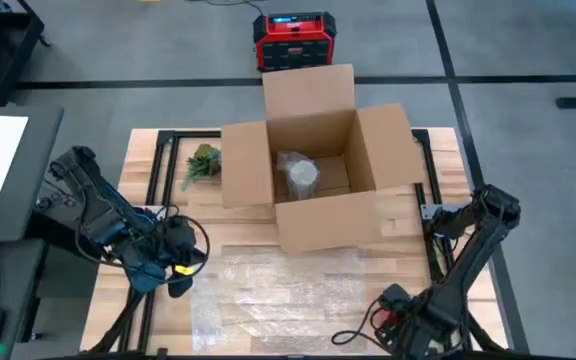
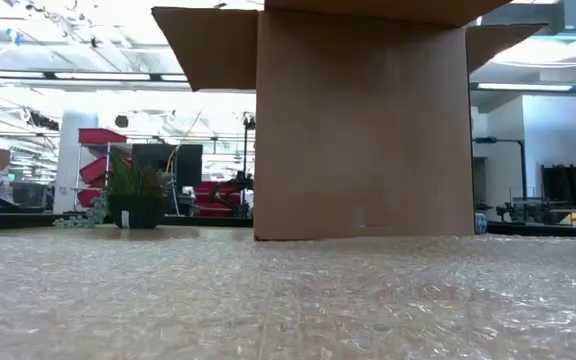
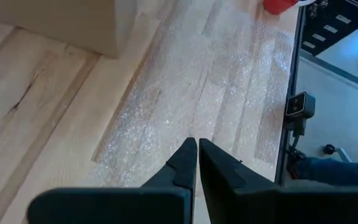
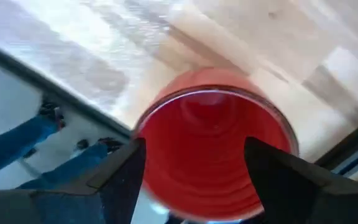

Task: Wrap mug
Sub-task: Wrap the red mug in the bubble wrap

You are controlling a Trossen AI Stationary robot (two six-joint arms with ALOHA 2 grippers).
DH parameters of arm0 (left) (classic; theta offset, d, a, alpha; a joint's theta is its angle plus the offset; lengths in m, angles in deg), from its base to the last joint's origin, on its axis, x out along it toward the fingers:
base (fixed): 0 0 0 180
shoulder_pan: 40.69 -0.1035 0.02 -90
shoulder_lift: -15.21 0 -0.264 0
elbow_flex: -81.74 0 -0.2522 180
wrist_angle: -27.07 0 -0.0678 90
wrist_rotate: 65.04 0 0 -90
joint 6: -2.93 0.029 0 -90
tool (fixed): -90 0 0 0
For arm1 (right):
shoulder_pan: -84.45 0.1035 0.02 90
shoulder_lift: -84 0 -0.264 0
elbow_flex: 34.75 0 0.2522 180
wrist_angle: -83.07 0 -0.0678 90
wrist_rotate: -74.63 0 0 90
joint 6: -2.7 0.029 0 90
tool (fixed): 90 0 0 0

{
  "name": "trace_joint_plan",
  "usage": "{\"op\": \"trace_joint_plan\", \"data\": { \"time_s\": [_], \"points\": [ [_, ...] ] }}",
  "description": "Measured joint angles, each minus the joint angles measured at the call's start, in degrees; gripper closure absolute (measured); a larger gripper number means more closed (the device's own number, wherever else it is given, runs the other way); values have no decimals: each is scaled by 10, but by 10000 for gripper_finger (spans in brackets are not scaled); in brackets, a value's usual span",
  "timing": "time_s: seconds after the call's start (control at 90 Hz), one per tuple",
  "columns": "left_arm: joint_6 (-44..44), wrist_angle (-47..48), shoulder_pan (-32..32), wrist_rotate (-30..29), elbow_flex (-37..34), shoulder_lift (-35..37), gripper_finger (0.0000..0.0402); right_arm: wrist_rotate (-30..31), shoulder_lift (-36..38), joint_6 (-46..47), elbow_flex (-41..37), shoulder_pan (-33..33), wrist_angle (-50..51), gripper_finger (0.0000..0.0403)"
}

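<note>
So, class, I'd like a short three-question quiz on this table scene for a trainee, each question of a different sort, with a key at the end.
1. True or false: the cardboard box stands open, with a wrapped item inside.
2. What colour is the mug seen between the fingers of the right gripper? A blue, B red, C white.
3. Fill in: the sheet spread on the table in front of the box is ____ wrap.

Key: 1 true. 2 B. 3 bubble. Also note that the left gripper is shut and empty above the wrap.
</note>
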Motion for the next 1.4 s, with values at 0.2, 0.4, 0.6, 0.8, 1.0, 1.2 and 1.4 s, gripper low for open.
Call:
{"op": "trace_joint_plan", "data": {
  "time_s": [0.2, 0.4, 0.6, 0.8, 1.0, 1.2, 1.4],
  "points": [
    [0, 0, 0, 0, 0, 0, 402, 0, -12, 0, 9, -5, -94, 143],
    [15, 0, 0, 0, 0, 0, 402, -6, -64, 37, 8, -11, -48, 143],
    [27, -3, 0, 0, 0, 0, 402, -42, -104, 5, 8, -36, -43, 217],
    [25, -4, 0, 6, 0, 0, 402, -45, -103, -76, 59, -80, -14, 386],
    [-8, -4, 0, 7, 0, 0, 402, -17, -108, -172, 177, -151, 0, 397],
    [17, 15, 3, 13, 0, 0, 402, -4, -174, -266, 238, -235, -39, 400],
    [17, 19, 3, 22, 0, 0, 402, -35, -263, -308, 329, -286, -24, 401]
  ]
}}
